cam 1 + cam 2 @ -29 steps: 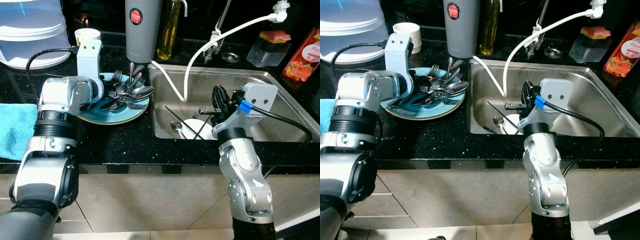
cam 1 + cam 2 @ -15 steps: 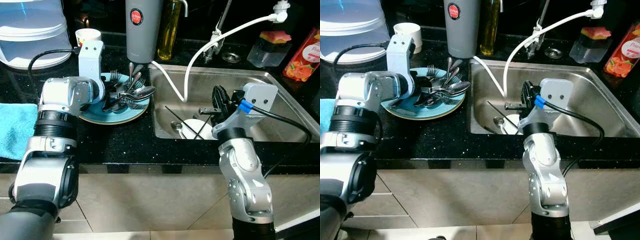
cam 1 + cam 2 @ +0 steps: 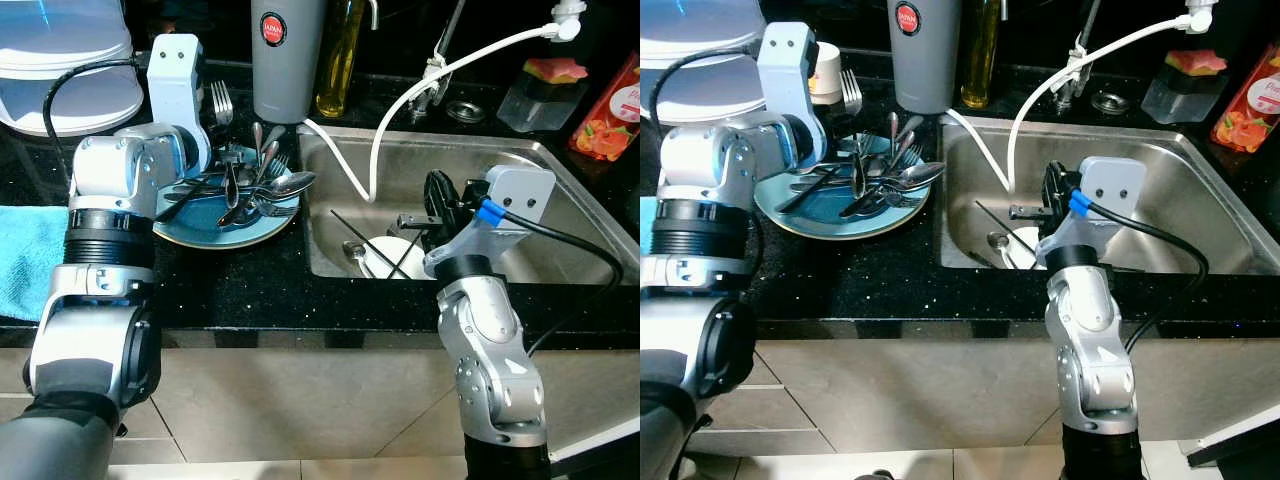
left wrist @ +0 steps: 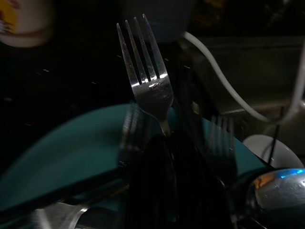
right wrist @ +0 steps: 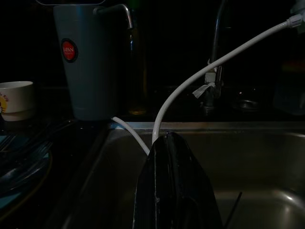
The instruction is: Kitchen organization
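One steel fork (image 3: 221, 101), tines up, is clamped by its handle in the left gripper (image 3: 213, 140), lifted over the round teal plate (image 3: 205, 228) heaped with glossy cutlery (image 3: 262, 186). At three o'clock, the right gripper (image 3: 436, 201) is held with fingers pressed together, empty, over the stainless sink (image 3: 540, 170).

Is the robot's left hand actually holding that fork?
Touching. The left wrist view shows the fork with its handle running between the shut left hand fingers.
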Motion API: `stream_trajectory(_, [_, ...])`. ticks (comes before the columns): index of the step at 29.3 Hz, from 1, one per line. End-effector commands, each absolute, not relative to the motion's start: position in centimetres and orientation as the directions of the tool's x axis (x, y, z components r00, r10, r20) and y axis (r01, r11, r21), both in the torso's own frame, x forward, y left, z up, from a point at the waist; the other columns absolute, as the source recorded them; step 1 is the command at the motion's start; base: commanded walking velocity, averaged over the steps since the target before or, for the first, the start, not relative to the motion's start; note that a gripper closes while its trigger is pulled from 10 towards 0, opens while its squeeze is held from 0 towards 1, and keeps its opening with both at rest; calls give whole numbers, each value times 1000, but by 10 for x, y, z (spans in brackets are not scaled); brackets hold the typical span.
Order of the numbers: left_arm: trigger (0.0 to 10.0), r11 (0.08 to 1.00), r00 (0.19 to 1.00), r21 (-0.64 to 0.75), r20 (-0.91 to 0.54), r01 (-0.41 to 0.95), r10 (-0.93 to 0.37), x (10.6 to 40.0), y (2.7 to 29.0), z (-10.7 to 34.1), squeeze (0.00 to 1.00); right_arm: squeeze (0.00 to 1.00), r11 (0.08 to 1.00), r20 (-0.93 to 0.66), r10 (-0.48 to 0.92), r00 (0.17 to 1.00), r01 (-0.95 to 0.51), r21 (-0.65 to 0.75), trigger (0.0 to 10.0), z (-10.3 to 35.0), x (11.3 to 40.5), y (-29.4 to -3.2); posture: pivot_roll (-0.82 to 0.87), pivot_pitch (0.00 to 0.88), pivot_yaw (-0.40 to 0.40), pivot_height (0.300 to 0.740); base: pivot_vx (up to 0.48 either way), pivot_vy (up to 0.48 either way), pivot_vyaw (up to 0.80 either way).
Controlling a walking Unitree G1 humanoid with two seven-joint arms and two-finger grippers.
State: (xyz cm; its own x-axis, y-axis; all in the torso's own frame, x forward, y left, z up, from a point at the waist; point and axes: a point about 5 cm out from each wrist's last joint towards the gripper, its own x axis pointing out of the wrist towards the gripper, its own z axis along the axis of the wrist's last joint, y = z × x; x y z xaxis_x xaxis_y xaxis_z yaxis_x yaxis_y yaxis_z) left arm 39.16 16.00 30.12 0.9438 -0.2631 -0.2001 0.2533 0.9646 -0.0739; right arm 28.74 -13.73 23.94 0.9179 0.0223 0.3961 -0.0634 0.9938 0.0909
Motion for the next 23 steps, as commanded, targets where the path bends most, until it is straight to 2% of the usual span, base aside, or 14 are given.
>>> stream_trajectory(1, [10000,954,943,-81,-146,290,-299,391,150,307,0,0,994,395,20,918,-61,90,10000,239,287,-138,226,51,-66,740,0,0,0])
stream_trajectory(5, [10000,945,944,-72,-57,319,-324,391,145,323,0,0,994,395,21,918,-61,90,10000,239,288,-138,227,52,-64,740,0,0,0])
stream_trajectory(7, [10000,933,924,28,131,359,-360,388,133,363,0,0,994,394,20,919,-61,93,10000,238,288,-137,230,56,-56,740,0,0,0])
stream_trajectory(11, [10000,913,889,137,212,384,-406,384,116,386,0,0,994,393,12,920,-54,98,10000,237,288,-137,228,58,-51,740,0,0,0])
stream_trajectory(16, [10000,888,865,160,206,431,-457,384,93,384,0,0,994,390,1,921,-45,103,10000,236,287,-139,238,59,-40,740,0,0,0])
stream_trajectory(17, [10000,868,856,82,147,489,-496,384,75,371,0,0,994,388,-1,922,-43,104,10000,235,287,-138,243,58,-32,740,0,0,0])
stream_trajectory(18, [10000,868,856,82,147,489,-496,384,75,371,0,0,994,388,-1,922,-43,104,10000,235,287,-138,243,58,-32,740,0,0,0])
stream_trajectory(19, [10000,850,848,50,71,524,-526,383,55,349,0,0,993,388,-5,921,-40,108,10000,235,287,-138,241,59,-29,740,0,0,0])
stream_trajectory(20, [10000,850,848,50,71,524,-526,383,55,349,0,0,993,388,-5,921,-40,108,10000,235,287,-138,241,59,-29,740,0,0,0])
stream_trajectory(23, [10000,818,818,-7,-1,575,-575,379,29,317,0,0,992,390,-13,921,-36,118,10000,236,287,-137,233,63,-26,740,0,0,0])
